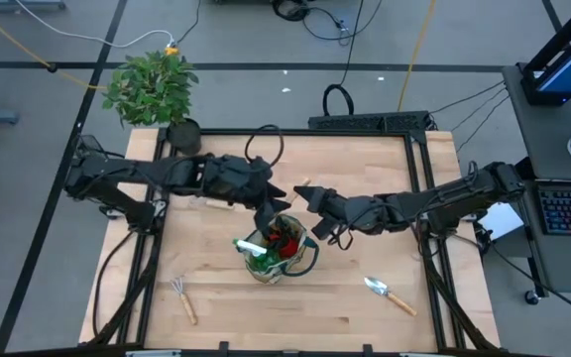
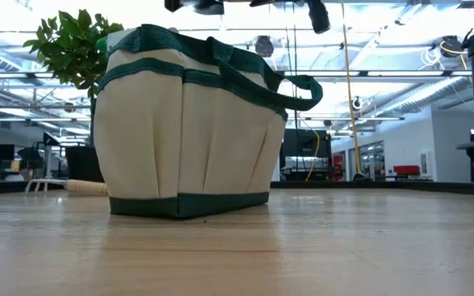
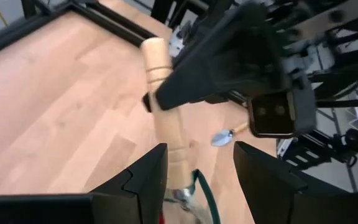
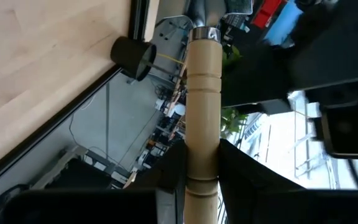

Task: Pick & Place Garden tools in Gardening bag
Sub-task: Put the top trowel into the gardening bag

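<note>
Wooden-handled trowel (image 4: 202, 106) hanging over gardening bag (image 1: 280, 253), metal end pointing into bag mouth. Right end effector (image 4: 202, 165) clamping handle's upper end. Left end effector (image 3: 199, 167) sitting around same handle, fingers (image 3: 146, 177) standing apart (contact unclear). Bag standing mid-bench, glove and spray bottle showing inside. Rake (image 1: 183, 297) and second trowel (image 1: 390, 295) lying on bench (image 1: 365, 178) nearer front edge. Potted plant (image 1: 157, 91) at back-left corner.
</note>
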Motion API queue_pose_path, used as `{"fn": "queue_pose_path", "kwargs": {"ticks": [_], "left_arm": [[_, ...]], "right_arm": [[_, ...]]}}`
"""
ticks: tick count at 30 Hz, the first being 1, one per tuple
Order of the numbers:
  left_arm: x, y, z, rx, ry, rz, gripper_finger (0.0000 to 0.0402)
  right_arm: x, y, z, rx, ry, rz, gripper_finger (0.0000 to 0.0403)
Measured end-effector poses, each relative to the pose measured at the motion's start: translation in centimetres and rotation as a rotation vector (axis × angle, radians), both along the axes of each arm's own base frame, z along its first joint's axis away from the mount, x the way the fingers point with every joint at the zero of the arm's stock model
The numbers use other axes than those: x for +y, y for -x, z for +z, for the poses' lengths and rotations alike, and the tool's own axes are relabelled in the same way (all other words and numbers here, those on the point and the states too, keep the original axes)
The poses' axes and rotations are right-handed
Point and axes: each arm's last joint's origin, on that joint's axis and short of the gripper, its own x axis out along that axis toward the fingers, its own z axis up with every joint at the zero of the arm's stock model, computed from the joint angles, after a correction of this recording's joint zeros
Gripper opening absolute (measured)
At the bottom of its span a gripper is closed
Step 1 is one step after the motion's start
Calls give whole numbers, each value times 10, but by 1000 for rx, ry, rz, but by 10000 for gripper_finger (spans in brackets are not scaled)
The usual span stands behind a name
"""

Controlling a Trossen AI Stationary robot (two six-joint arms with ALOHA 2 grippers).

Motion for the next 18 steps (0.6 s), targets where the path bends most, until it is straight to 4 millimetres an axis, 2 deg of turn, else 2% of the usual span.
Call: {"fn": "queue_pose_path", "kwargs": {"ticks": [11, 18], "left_arm": [[11, -10, -10, 31, 56, -32, 191], [17, -23, -19, 31, 59, -41, 225]], "right_arm": [[0, -1, 3, -21, 8, 7, 60], [1, -1, 3, -21, 2, 28, 60]]}}
